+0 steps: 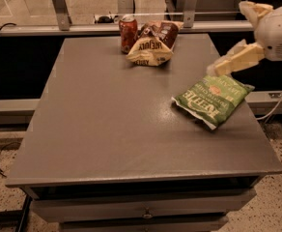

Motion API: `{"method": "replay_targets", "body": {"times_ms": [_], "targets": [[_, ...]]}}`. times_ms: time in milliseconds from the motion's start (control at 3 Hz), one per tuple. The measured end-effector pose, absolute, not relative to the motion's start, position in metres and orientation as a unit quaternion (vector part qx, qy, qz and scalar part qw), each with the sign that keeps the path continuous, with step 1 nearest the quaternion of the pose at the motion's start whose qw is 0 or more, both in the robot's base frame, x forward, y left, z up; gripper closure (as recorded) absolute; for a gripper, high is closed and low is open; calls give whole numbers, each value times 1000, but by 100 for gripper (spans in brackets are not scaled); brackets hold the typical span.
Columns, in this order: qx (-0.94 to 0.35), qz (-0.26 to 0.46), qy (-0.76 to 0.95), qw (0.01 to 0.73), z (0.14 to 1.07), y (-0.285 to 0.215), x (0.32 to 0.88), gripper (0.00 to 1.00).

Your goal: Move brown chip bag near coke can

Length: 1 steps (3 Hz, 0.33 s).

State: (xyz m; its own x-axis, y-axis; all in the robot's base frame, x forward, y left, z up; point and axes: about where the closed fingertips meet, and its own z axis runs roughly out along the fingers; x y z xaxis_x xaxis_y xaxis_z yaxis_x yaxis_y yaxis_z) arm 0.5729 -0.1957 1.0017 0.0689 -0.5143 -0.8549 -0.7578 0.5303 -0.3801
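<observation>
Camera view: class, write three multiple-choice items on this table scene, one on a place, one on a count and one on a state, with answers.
1. Where is the brown chip bag? A on the floor; B right beside the coke can, at the far edge of the table; C in the claw.
2. How many chip bags lie on the table? A one; B two; C three.
3. The claw is: A shut on the can; B shut on a bag; C open and empty.
Answers: B, the bag lies next to the can; B, the brown one and the green bag; C, it hangs spread above the table's right edge, holding nothing.
</observation>
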Motion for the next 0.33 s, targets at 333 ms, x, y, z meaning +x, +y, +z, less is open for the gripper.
{"method": "replay_targets", "body": {"times_ms": [333], "targets": [[-477,111,673,555,1002,-201,565,0]]}}
